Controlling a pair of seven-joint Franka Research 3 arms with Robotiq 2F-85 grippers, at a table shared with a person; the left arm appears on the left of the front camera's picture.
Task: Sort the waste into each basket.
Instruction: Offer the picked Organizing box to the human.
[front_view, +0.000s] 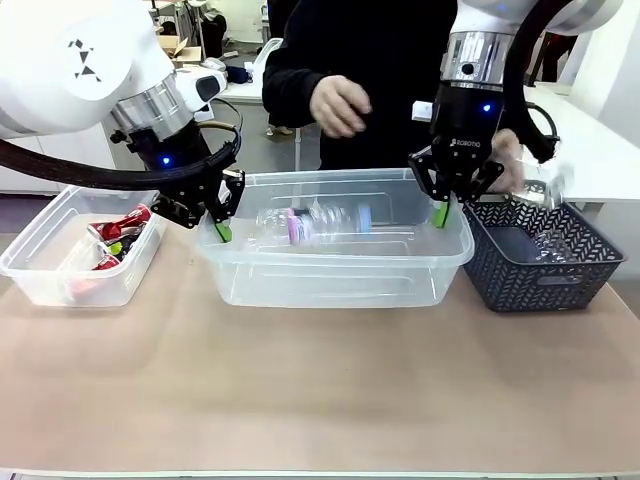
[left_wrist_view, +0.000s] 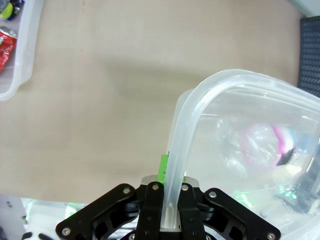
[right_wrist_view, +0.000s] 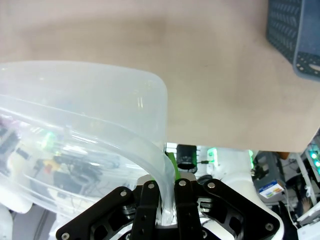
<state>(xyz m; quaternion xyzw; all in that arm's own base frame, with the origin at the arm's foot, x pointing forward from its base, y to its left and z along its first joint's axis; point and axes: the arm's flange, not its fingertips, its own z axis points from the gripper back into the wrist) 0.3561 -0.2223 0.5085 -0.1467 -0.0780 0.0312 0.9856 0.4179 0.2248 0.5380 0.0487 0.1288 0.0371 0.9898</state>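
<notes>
Fingers of the left arm (front_view: 222, 232) are pinched shut on the left end rim of the large clear tub (front_view: 330, 285); fingers of the right arm (front_view: 440, 213) clamp its right end rim the same way. Clear bottles (front_view: 315, 222) with pink and blue labels lie inside it. On the tan surface (front_view: 320, 390), a smaller tub (front_view: 40, 280) to its left holds red cans (front_view: 120, 225), and a dark lattice basket (front_view: 545, 270) sits just right.

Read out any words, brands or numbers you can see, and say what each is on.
"ROBOTIQ": white print on the body of the black right gripper.
Pink and blue labels on the clear plastic bottles in the large see-through tub: too blurred to read.
Red metal cans: print too small to read.
</notes>
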